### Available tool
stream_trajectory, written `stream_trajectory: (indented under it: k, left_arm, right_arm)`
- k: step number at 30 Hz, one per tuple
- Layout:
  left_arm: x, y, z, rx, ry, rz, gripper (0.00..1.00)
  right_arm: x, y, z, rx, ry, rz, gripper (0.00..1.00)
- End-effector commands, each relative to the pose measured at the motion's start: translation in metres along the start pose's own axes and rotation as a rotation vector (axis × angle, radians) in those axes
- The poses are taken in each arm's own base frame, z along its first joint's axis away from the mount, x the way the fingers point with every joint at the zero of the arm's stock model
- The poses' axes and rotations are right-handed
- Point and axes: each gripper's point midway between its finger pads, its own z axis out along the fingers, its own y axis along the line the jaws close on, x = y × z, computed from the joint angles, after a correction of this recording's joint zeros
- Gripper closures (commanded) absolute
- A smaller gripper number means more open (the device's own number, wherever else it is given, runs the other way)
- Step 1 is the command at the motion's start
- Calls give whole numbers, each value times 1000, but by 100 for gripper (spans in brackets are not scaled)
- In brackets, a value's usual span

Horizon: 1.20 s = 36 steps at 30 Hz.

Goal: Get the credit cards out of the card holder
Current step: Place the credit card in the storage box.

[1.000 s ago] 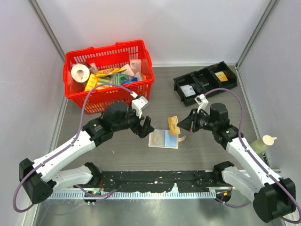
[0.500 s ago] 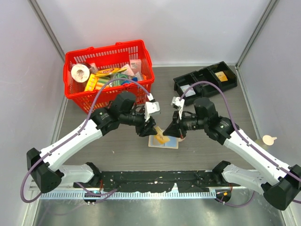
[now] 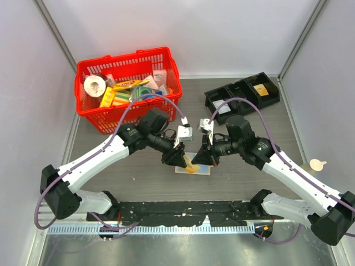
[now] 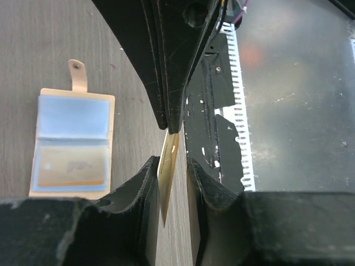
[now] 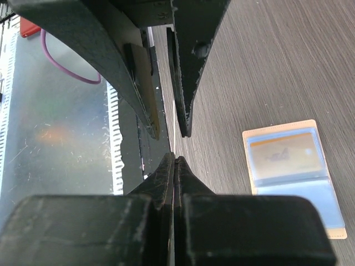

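left tool (image 4: 172,164) is closing around the yellow card (image 4: 168,173), not gripping yet, while right tool (image 5: 176,159) is pinching it: handover starting.

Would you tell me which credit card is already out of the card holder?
The yellow-orange card, pinched edge-on by the right gripper and flanked by the left gripper; the other card lies sleeved in the open card holder.

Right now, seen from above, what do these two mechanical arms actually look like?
The left arm and right arm match: white shells, black joints and bases, a looping purple cable to each wrist. The left gripper and right gripper are black, with two tapered fingers.
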Motion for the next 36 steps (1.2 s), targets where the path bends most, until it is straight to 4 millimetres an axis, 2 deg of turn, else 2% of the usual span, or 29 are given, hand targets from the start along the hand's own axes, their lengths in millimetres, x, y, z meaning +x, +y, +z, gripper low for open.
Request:
stream_trajectory:
  k: [1, 5, 8, 9, 10, 13, 14, 16, 17, 18, 19, 20, 21, 22, 23, 24, 27, 28, 31, 32, 33, 34, 36]
  left_arm:
    - [-22, -14, -4, 82, -53, 35, 72]
    - [-25, -16, -5, 90, -61, 36, 76]
    - [-25, -16, -7, 81, -66, 34, 100]
    - [-25, -14, -7, 66, -64, 26, 100]
    - [-25, -12, -8, 49, -69, 22, 100]
    - [-26, -2, -10, -28, -91, -12, 100]
    - [-26, 3, -11, -65, -105, -36, 100]
    - [-30, 21, -14, -195, -167, -141, 100]
    - [-32, 31, -20, -277, -203, -175, 100]
    - [-34, 40, -24, -349, -254, -210, 100]
    - [-32, 54, -31, -447, -301, -251, 100]
    - [-37, 62, -39, -515, -378, -286, 100]
    - [-36, 65, -46, -560, -448, -311, 100]
    - [-36, 70, -51, -599, -512, -351, 100]
    - [-49, 72, -60, -617, -616, -357, 100]
    - [-51, 73, -65, -630, -677, -386, 100]
    - [-60, 78, -82, -667, -845, -465, 100]
    - [-65, 80, -89, -673, -910, -501, 100]
    - [-72, 83, -94, -640, -1034, -562, 100]
    - [-72, 84, -93, -624, -1057, -586, 100]
    - [-75, 84, -94, -605, -1095, -614, 100]
    - [-76, 83, -94, -588, -1132, -636, 100]
    - [-82, 82, -99, -568, -1211, -668, 100]
  right_arm:
    - [-21, 8, -1, -38, -49, -79, 99]
    - [-17, 8, 0, -44, -42, -86, 99]
    - [-13, 5, 2, -37, -42, -83, 99]
    - [-16, 5, 1, -32, -57, -89, 96]
    - [-13, 2, 2, -19, -57, -78, 88]
    - [-26, -1, -2, 29, -130, -81, 69]
    - [-30, -4, -6, 66, -158, -97, 59]
    - [-38, -13, -11, 145, -206, -75, 46]
    - [-40, -20, -14, 191, -230, -53, 45]
    - [-48, -20, -18, 210, -282, -71, 38]
    - [-42, -29, -19, 262, -303, -19, 34]
    - [-60, -28, -28, 285, -399, -41, 23]
    - [-53, -37, -28, 325, -438, 22, 9]
    - [-72, -31, -39, 322, -549, 39, 6]
    - [-65, -40, -39, 357, -585, 74, 6]
    - [-76, -35, -46, 342, -658, 90, 6]
    - [-73, -40, -45, 340, -712, 154, 6]
    - [-79, -37, -45, 308, -754, 180, 6]
    - [-87, -34, -46, 233, -868, 217, 7]
    - [-83, -38, -44, 224, -887, 269, 9]
    - [-92, -33, -48, 182, -944, 287, 11]
    - [-88, -37, -47, 187, -958, 310, 13]
    - [-93, -38, -49, 160, -1016, 348, 16]
